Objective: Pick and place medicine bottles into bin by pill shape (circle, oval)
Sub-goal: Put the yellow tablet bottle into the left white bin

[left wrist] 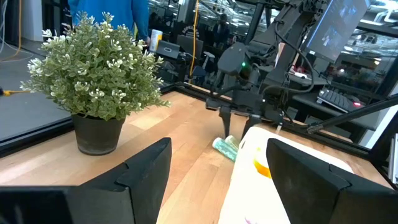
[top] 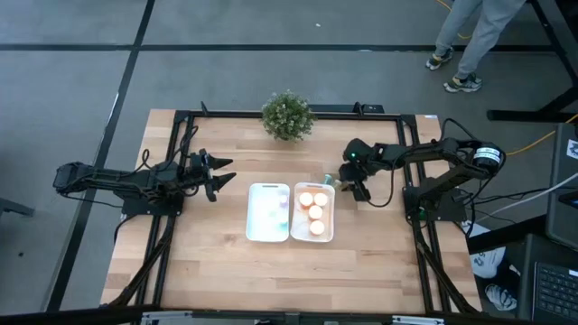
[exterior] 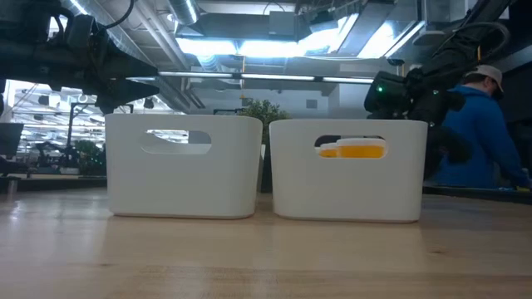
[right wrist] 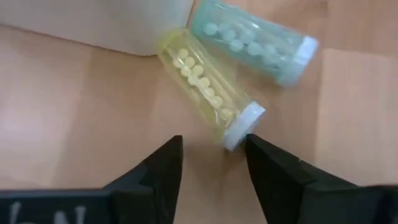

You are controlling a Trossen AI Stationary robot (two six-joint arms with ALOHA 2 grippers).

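1. Nearest the action, the right claw point(right wrist: 211, 158) hangs low over the tabletop point(top: 208, 262) with its jaws part open and closing. The white cap of the yellow bottle point(right wrist: 208, 87) sits just ahead of the fingertips, its end reaching into the gap.
2. That bottle lies on its side, touching or nearly touching the teal bottle point(right wrist: 255, 40), and both rest against the corner of the right bin point(top: 313, 215). The risk, as I judge it: the jaws close on air, or a fingertip nudges the cap and the bottle rolls (round plastic on smooth wood will roll easily).
3. A second risk is the teal neighbour getting pushed along, or pinched together with the yellow one, since they lie so close.
4. The bin wall is just beside them too; a low claw could clip it and shift the bin.
5. Further over, the right bin holds several orange bottles point(top: 313, 212), and the left bin point(top: 268, 213) holds pale ones (hard to count from above).
6. The left claw point(top: 221, 174) waits with jaws wide beside the left bin.
7. Beyond, a potted plant point(top: 288, 116) stands at the far edge of the pale wood tabletop. A person in blue point(exterior: 478, 133) stands behind, with desks, monitors and ceiling lights.
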